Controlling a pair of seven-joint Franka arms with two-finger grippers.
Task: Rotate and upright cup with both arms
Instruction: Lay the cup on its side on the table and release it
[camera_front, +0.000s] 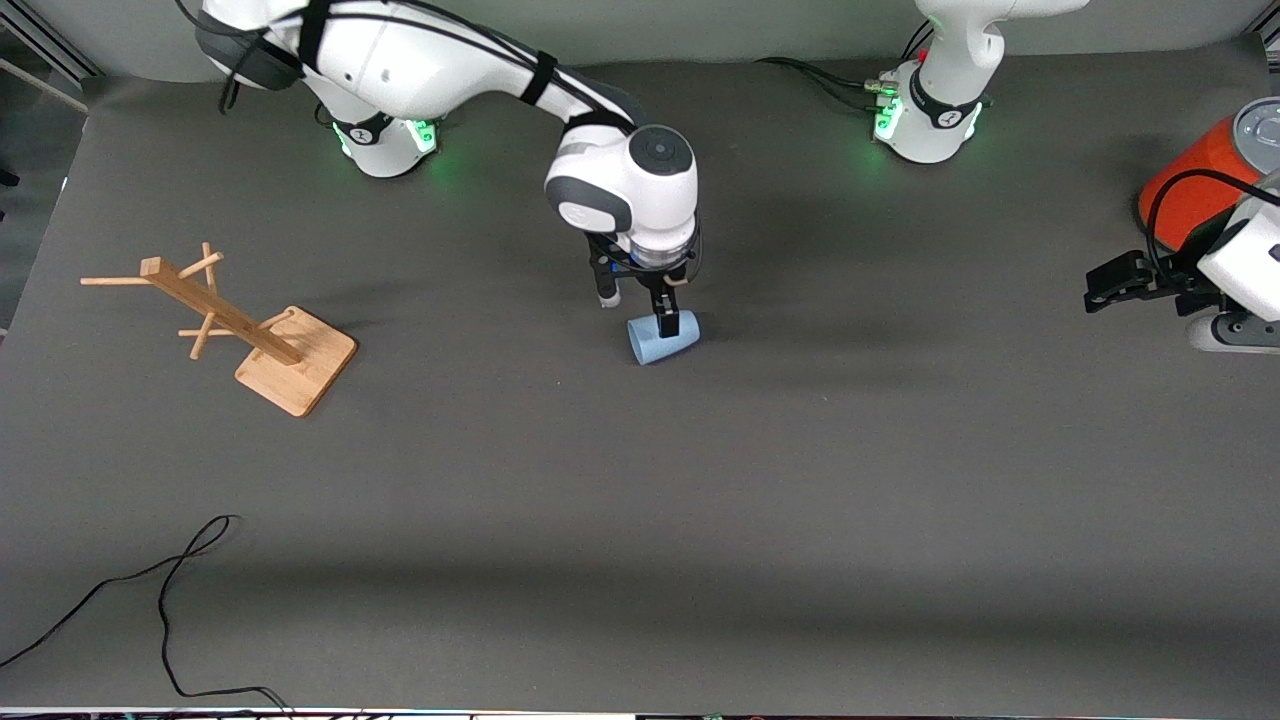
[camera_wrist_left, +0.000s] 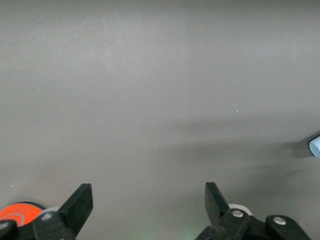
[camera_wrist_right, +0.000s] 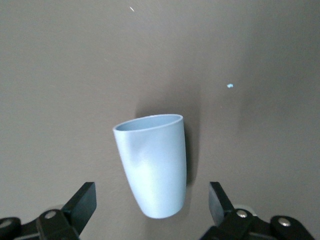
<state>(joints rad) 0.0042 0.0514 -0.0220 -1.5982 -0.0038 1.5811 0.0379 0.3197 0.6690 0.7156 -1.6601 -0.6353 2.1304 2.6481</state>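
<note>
Pale-blue plastic was seen near the centre of the front view: the cup (camera_front: 662, 338) lay on its side on the grey table (camera_front: 700, 520), its wide rim turned toward the right arm's end of the table. It was not yet upright.

The right gripper (camera_front: 640, 300) was placed directly over the cup. For the step in hand, which was judged to be the taking of the lying cup, the fingers should be lowered evenly on both sides of the wall, at about the middle of its length, so that the tapered body is not pushed away or rolled. The closing should be gentle, because thin plastic of this kind can probably slip or bend.

In the right wrist view the fingers (camera_wrist_right: 82, 202) were seen spread wide, one on each side of the cup (camera_wrist_right: 154, 165), and nothing was touched or held by them.

The left gripper (camera_front: 1125, 280) waited at the right edge of the front view, beside the orange-red can (camera_front: 1195, 185). Its fingers (camera_wrist_left: 80, 202) were also fully released, with only bare table between them.
</note>
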